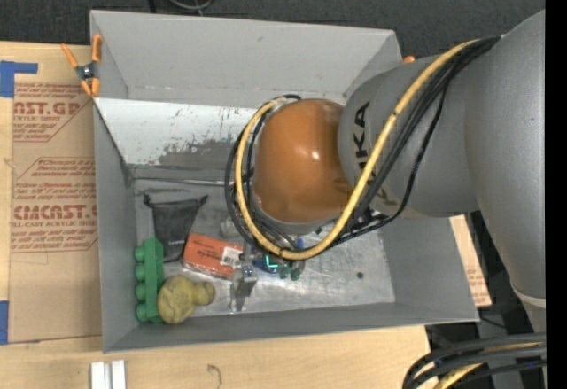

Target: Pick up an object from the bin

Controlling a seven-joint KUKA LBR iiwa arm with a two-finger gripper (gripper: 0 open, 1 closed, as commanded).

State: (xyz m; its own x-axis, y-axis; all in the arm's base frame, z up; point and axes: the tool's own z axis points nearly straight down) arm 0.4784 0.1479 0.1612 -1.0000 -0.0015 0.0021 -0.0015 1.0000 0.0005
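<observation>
Four loose things are counted in the bin (pixel 266 50). One green studded block (pixel 149 281) is seen at the near left. One yellowish soft lump (pixel 180 299) is seen just beside it. One orange packet (pixel 205 254) is counted to the right, and one dark grey piece (pixel 173 217) farther back.

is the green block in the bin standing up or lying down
Lying down: the green block lies lengthwise on the bin floor near the left wall, beside a yellowish lump.
</observation>
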